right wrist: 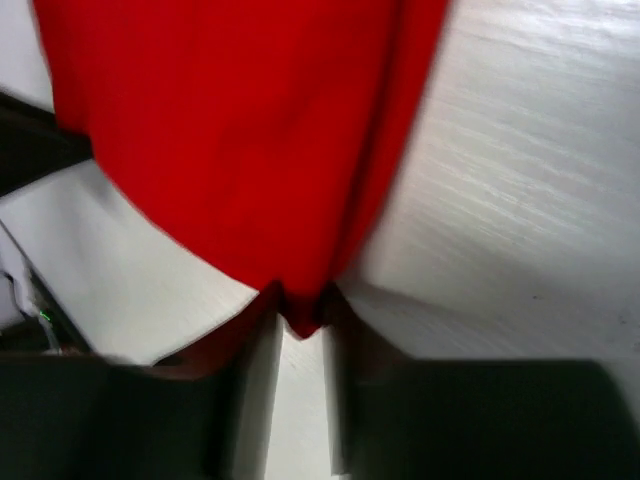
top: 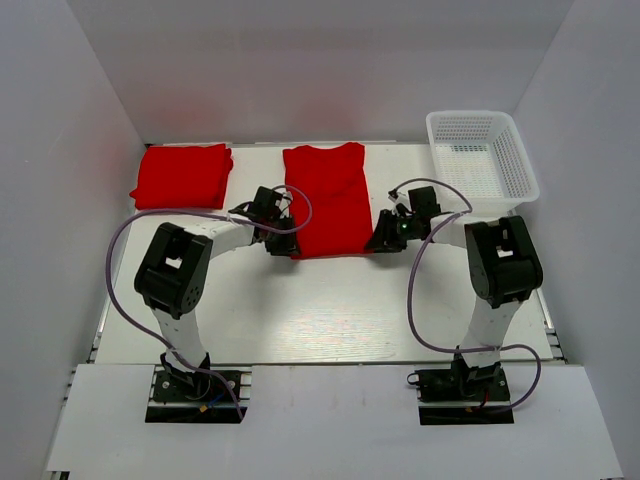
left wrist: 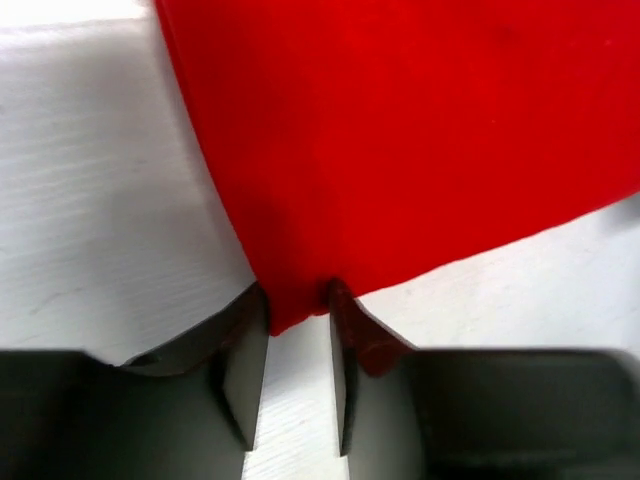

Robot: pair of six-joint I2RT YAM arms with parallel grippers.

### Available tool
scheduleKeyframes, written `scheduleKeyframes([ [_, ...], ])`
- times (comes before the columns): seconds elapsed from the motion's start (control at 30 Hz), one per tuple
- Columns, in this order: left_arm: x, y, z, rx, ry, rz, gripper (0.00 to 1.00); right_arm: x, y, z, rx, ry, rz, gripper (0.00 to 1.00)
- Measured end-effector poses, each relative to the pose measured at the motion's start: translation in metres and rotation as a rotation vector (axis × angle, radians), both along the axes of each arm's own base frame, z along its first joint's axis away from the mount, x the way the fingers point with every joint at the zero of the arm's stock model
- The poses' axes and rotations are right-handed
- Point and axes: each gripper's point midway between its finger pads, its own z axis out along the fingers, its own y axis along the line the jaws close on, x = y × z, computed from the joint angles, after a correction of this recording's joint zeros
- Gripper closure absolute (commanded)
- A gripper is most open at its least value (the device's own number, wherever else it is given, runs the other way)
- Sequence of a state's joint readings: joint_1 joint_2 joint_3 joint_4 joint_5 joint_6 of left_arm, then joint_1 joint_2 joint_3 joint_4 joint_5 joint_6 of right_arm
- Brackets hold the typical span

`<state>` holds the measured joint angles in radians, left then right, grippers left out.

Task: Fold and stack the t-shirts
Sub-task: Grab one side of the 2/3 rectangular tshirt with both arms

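Top external view: the shirt (top: 328, 200) lay flat mid-table (top: 320, 310) as a narrow strip, its long axis running from me toward the far wall, collar end far and hem end near. My left gripper (top: 283, 243) sat at the near left corner of the hem and my right gripper (top: 378, 240) at the near right corner. In the left wrist view my fingers (left wrist: 245, 370) were drawn in partway, with the red corner pinched between their tips. The right wrist view was blurred, but there too the fingers (right wrist: 255, 380) were narrowed onto a bunched point of red cloth. A folded shirt (top: 182, 176) rested at the far left, well apart from the strip, and a white basket (top: 526, 160) stood at the far right.
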<state>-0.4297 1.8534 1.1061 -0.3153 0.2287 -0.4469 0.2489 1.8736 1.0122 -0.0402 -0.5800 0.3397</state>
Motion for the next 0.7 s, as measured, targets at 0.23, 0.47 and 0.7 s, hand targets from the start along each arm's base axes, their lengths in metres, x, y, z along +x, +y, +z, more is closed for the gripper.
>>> scheduleKeyframes([
  [0.23, -0.009, -0.003, -0.003, -0.011, -0.009, 0.001, 1.00, -0.006, 0.000, -0.008, -0.012, 0.034, -0.012, 1.00],
  [0.47, -0.069, 0.003, 0.006, -0.003, 0.044, -0.039, 1.00, -0.061, -0.010, 0.010, -0.033, 0.032, -0.002, 1.00],
  [0.7, -0.139, -0.007, 0.060, -0.149, 0.050, -0.147, 1.00, -0.133, -0.024, 0.047, -0.045, 0.011, 0.020, 1.00],
])
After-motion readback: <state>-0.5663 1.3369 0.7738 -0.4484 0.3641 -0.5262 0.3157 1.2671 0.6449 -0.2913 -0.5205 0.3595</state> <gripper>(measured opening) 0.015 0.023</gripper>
